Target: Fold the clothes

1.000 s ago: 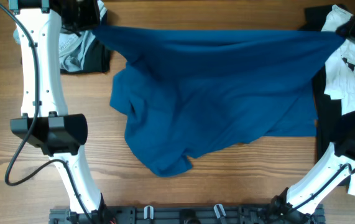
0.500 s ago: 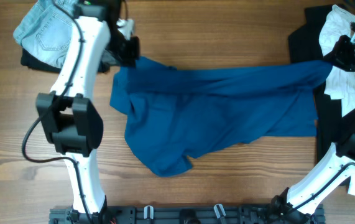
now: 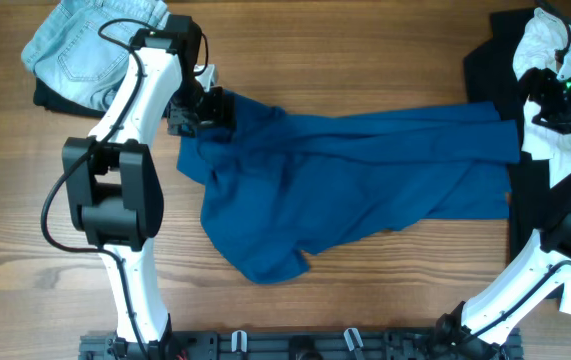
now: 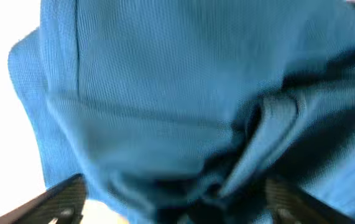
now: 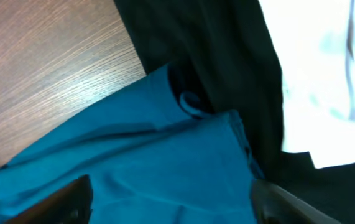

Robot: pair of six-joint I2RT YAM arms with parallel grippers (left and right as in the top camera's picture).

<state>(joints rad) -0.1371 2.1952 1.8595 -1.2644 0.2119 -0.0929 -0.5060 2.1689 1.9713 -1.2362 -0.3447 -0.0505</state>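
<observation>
The large deep-blue shirt (image 3: pixel 365 170) lies across the middle of the table, its far edge folded over onto the rest in long creases. My left gripper (image 3: pixel 213 108) is over the shirt's upper left corner. Blue cloth (image 4: pixel 165 93) fills the left wrist view, and the left gripper (image 4: pixel 177 211) is open over it, fingers wide apart. My right gripper (image 3: pixel 535 108) hovers at the shirt's right end. The right wrist view shows it (image 5: pixel 177 208) open above the blue cloth (image 5: pixel 152 162), gripping nothing.
Pale-blue denim (image 3: pixel 75 50) lies on a black piece (image 3: pixel 50 95) at the far left corner. A white tee with black print (image 3: pixel 565 130) and black cloth (image 3: pixel 490 60) are piled along the right edge, and that black cloth (image 5: pixel 227 62) touches the shirt. Bare wood (image 3: pixel 365 45) shows beyond the shirt.
Both grippers carried the shirt's far edge from the table's back towards the middle, then opened and let it go. The edge now rests on the shirt.
</observation>
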